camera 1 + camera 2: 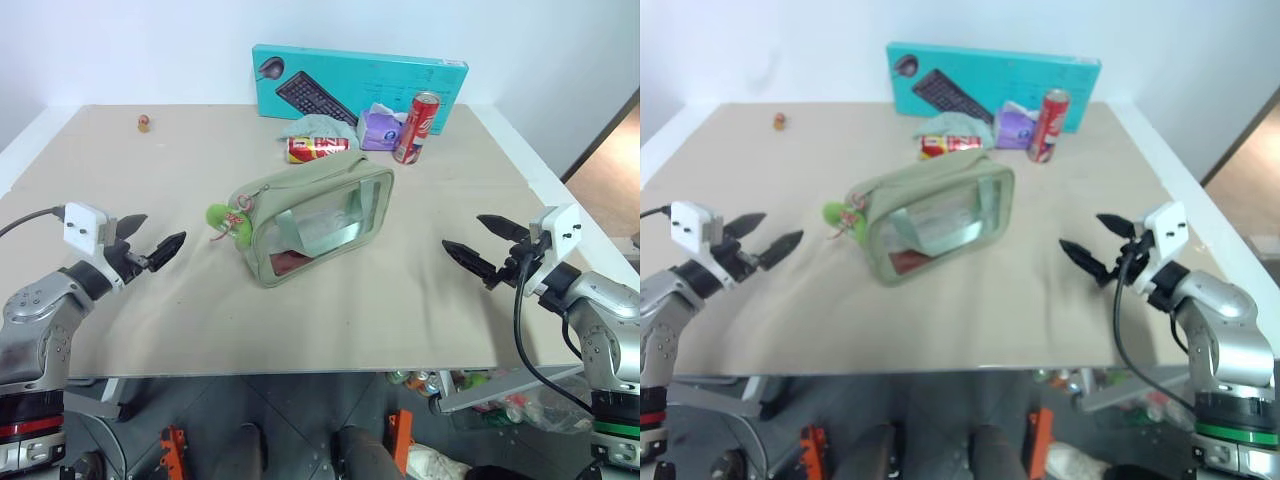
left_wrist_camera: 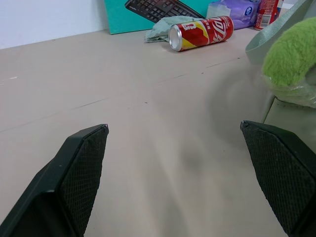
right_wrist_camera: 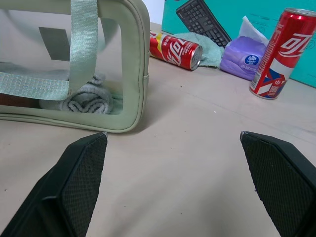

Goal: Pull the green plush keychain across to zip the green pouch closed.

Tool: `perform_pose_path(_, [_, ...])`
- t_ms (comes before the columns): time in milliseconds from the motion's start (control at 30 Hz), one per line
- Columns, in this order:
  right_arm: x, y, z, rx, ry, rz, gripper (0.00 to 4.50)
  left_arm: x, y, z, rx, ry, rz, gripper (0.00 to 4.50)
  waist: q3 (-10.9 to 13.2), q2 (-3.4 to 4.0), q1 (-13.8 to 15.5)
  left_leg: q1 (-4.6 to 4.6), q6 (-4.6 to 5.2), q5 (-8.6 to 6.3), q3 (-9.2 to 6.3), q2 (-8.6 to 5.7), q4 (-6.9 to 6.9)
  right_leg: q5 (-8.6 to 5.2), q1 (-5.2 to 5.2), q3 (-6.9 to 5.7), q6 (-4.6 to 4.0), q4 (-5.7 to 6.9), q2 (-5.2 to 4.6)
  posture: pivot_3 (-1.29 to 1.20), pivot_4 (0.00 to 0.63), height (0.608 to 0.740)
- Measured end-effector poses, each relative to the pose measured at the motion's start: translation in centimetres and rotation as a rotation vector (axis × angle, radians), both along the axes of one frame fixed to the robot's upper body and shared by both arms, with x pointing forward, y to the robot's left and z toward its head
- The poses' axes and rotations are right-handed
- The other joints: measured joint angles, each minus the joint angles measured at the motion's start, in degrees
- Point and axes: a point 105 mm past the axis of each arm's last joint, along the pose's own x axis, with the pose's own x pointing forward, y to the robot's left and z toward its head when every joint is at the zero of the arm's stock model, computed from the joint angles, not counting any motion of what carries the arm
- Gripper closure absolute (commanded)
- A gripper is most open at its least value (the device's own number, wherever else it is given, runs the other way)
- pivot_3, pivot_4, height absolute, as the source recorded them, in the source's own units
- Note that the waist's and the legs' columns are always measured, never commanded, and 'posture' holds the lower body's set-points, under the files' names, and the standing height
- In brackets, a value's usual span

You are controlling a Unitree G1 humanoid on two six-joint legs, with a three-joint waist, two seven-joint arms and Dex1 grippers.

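So the green plush keychain [image 1: 224, 219] is hanging off the left end of the green pouch [image 1: 315, 215], which sits about mid-table, angled a bit. From the head camera you mostly get the pouch's clear side, with a strap across it and something reddish-brown at the bottom. The right wrist camera gets much closer: through the clear panel there's a rolled grey cloth [image 3: 89, 100] lying inside, behind the webbing strap. The left wrist camera catches the fuzzy keychain right up against the pouch's edge.

Left gripper [image 1: 148, 243] hangs well to the left of the keychain, fingers spread wide, holding nothing. Right gripper [image 1: 485, 245] is well off to the pouch's right, also wide open and empty.

Behind the pouch: a red can lying on its side [image 1: 317, 148] against a pale green cloth [image 1: 322, 127], a purple tissue pack [image 1: 380, 129], an upright red can [image 1: 417, 127], and the teal keyboard box [image 1: 360, 82] at the back. A tiny object [image 1: 144, 123] sits far back left.
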Motion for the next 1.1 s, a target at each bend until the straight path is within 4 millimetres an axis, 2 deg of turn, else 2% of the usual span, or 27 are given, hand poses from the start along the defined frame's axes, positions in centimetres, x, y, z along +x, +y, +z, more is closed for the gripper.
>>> perform_pose_path(467, [0.1, 0.0, 0.3, -0.003, -0.016, -0.004, 0.03, 0.4, -0.8, 1.1, -0.055, -0.037, -0.053, 0.05, 0.0, -0.01, 0.0, 0.0, 0.0, 0.0, 0.01, -0.01, 0.0, 0.02, 0.0, 0.02, 0.02, 0.0, 0.01, 0.0, 0.15, 0.74])
perform_pose_path(567, [0.1, 0.0, 0.3, -0.003, -0.016, -0.004, 0.03, 0.5, -1.1, 1.7, -0.063, -0.055, -0.074, 0.05, 0.0, -0.01, 0.01, 0.0, 0.0, 0.0, 0.0, -0.01, 0.01, 0.03, 0.0, 0.02, 0.04, 0.0, 0.01, 0.0, 0.15, 0.74])
perform_pose_path(667, [0.3, 0.4, 0.8, -0.005, -0.031, 0.011, 0.03, 0.6, -1.7, 3.8, -0.084, -0.087, -0.145, 0.05, 0.01, -0.02, -0.01, 0.0, 0.0, 0.0, 0.0, 0.01, 0.02, 0.04, 0.0, 0.02, 0.03, 0.01, 0.05, 0.0, 0.15, 0.74])
perform_pose_path(767, [0.9, 1.5, 2.2, -0.011, -0.071, 0.056, 0.03, 0.2, -2.6, 6.8, -0.097, -0.122, -0.244, 0.05, 0.02, -0.04, -0.17, 0.01, 0.0, 0.01, 0.01, 0.04, 0.02, 0.07, -0.02, 0.03, 0.01, 0.01, 0.09, 0.0, 0.15, 0.74])
perform_pose_path(833, [2.0, 3.3, 3.7, -0.021, -0.101, 0.13, 0.03, -1.5, -4.7, 8.6, -0.064, -0.095, -0.42, 0.05, 0.04, -0.06, -0.86, -0.01, 0.0, 0.0, 0.05, 0.09, 0.02, 0.08, -0.05, 0.07, 0.01, 0.0, 0.11, 0.0, 0.15, 0.74])
perform_pose_path(900, [3.2, 5.2, 5.3, -0.033, -0.134, 0.207, 0.03, -3.3, -7.3, 9.1, -0.02, -0.047, -0.593, 0.05, 0.04, -0.05, -1.43, 0.02, -0.01, 0.0, 0.1, 0.08, 0.0, 0.08, -0.06, 0.13, 0.01, 0.0, 0.11, 0.0, 0.15, 0.74])
perform_pose_path(967, [4.2, 6.7, 6.5, -0.053, -0.161, 0.271, 0.03, -4.3, -8.9, 8.9, -0.011, 0.002, -0.698, 0.05, 0.04, -0.04, -1.5, 0.05, 0.0, 0.0, 0.1, 0.15, -0.03, 0.07, -0.06, 0.13, -0.02, 0.01, 0.2, 0.0, 0.15, 0.74])
perform_pose_path(1100, [6.0, 7.9, 6.9, -0.081, -0.153, 0.335, 0.03, -4.6, -9.5, 8.2, -0.036, 0.072, -0.743, 0.05, 0.06, -0.09, -1.37, -0.01, -0.03, -0.02, 0.02, 0.39, -0.03, 0.08, -0.13, 0.04, -0.27, 0.01, 0.46, 0.0, 0.15, 0.74])
